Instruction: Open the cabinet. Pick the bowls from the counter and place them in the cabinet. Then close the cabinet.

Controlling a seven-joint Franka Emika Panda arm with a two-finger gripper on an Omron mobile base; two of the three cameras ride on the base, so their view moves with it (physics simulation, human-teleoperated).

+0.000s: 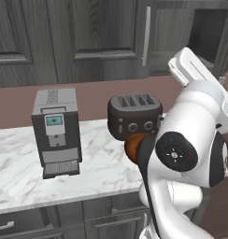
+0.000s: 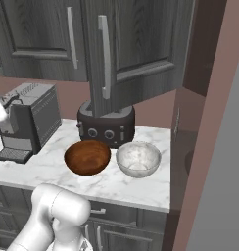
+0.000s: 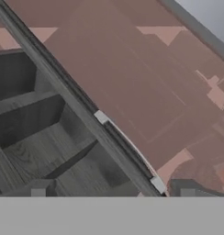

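Observation:
The cabinet (image 2: 141,39) hangs above the counter, and its right door stands swung out with the long silver handle (image 2: 104,56) facing forward. In the hand view my gripper (image 3: 113,192) is open, its fingertips (image 3: 38,190) wide apart. The handle (image 3: 127,147) runs diagonally down between them, along the edge of the panelled door (image 3: 36,137). Nothing is gripped. The two bowls sit side by side on the counter in front of the toaster: the reddish-brown bowl (image 2: 87,157) on the left, the pale bowl (image 2: 138,159) on the right. My arm half hides the brown bowl (image 1: 131,147) in the left base view.
A black toaster (image 2: 107,127) stands behind the bowls, under the open door. A coffee machine (image 2: 28,122) stands further left on the marble counter (image 2: 136,188). A brown wall panel (image 2: 204,147) bounds the counter on the right. Drawer fronts run below the counter edge.

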